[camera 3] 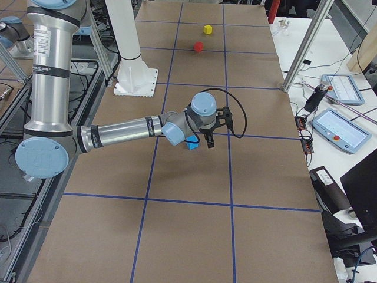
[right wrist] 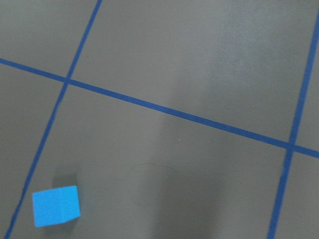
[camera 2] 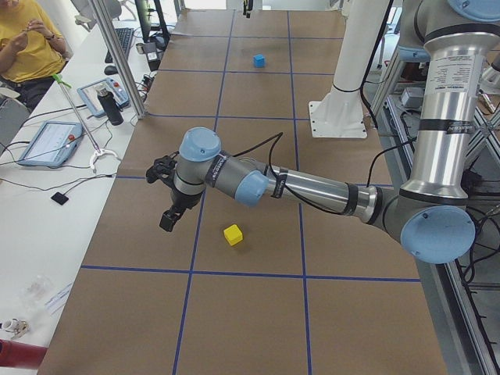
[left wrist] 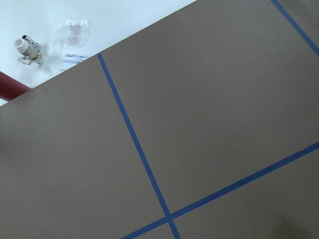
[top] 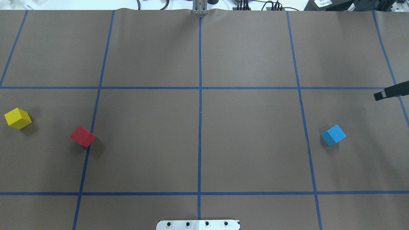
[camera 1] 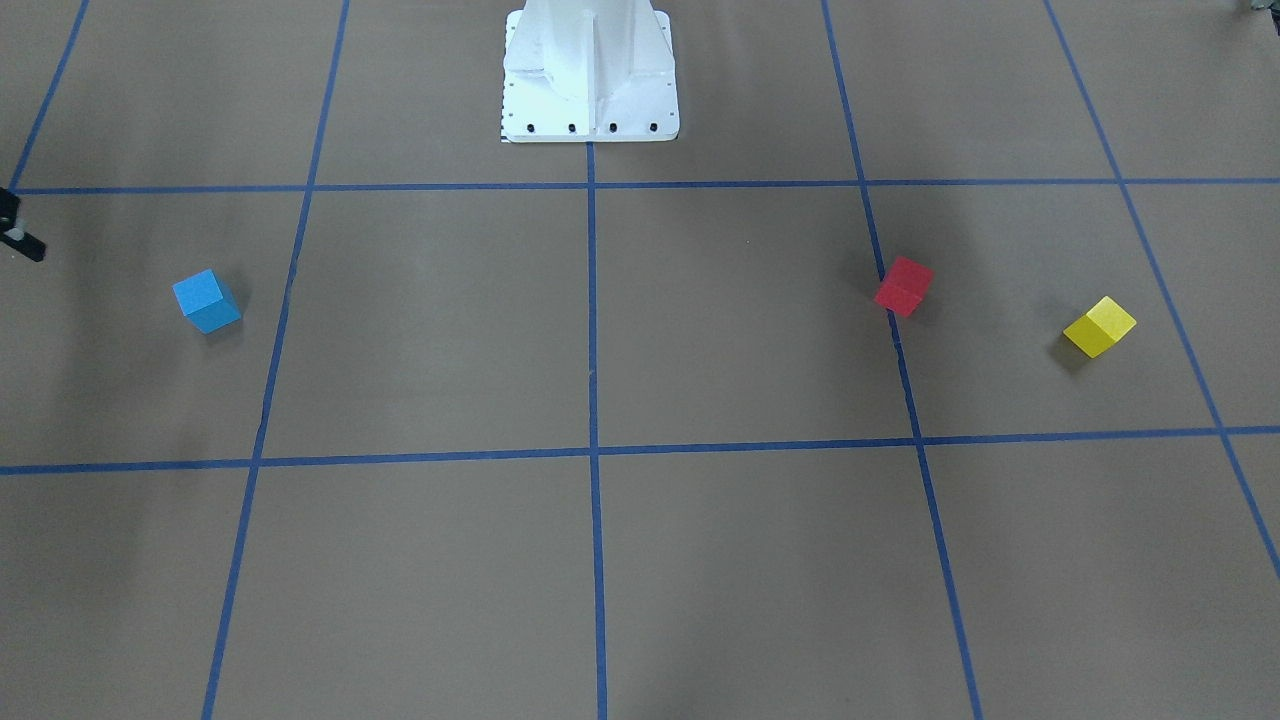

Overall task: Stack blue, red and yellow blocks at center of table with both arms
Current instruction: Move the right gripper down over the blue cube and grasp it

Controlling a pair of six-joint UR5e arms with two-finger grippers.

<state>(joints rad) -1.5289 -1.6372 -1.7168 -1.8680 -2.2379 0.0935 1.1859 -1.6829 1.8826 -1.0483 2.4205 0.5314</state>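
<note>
The left gripper (camera 2: 167, 220) and right gripper (camera 3: 210, 141) hold nothing, both wide open; jaws meeting corners of the skewed blue block (top: 333, 135) could spin it.

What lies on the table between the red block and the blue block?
Between red block and blue block: only bare table crossed by blue tape lines, in the overhead view.

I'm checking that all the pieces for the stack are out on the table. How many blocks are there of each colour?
blue block: 1
red block: 1
yellow block: 1
Total: 3
</note>
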